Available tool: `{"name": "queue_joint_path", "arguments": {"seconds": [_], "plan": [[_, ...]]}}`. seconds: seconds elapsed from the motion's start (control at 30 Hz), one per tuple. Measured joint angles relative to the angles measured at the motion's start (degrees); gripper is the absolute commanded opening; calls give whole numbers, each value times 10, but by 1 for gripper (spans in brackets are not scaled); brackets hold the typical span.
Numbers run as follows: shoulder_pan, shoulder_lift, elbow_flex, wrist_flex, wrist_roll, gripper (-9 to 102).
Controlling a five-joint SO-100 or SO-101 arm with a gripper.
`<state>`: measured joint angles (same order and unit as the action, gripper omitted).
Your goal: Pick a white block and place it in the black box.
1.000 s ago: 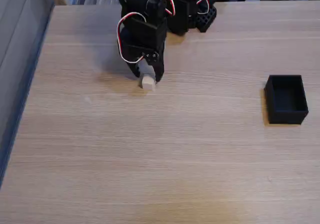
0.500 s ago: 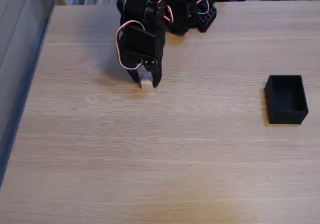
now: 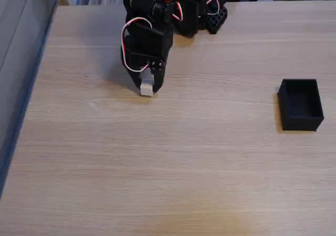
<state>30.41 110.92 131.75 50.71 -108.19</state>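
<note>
The white block (image 3: 146, 89) is a small pale cube at the tip of my black gripper (image 3: 146, 86), left of centre on the far half of the wooden table in the fixed view. The gripper points down from the arm and its jaws sit tight against the cube's sides, shut on it. Whether the cube touches the table or hangs just above it I cannot tell. The black box (image 3: 301, 122) stands open-topped near the right edge, far to the right of the gripper, and nothing shows inside it.
The arm's black base (image 3: 202, 10) with red and white wires stands at the table's far edge. The table's left edge (image 3: 23, 115) drops off to a grey strip. Bare wood lies between the gripper and the box.
The gripper has shifted a little to the left over the last second, and the white block has gone with it between the jaws. The black box has not moved.
</note>
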Motion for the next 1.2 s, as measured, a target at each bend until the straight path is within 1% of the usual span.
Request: {"name": "queue_joint_path", "arguments": {"seconds": [0.17,0.3,0.6,0.73,1.03,1.2], "plan": [[-48,97,44,3,-21,0],[-112,175,73,9,-21,0],[-288,275,79,4,29,0],[-373,287,79,-19,35,0],[-505,265,79,-123,35,0],[-559,238,59,-138,34,0]]}}
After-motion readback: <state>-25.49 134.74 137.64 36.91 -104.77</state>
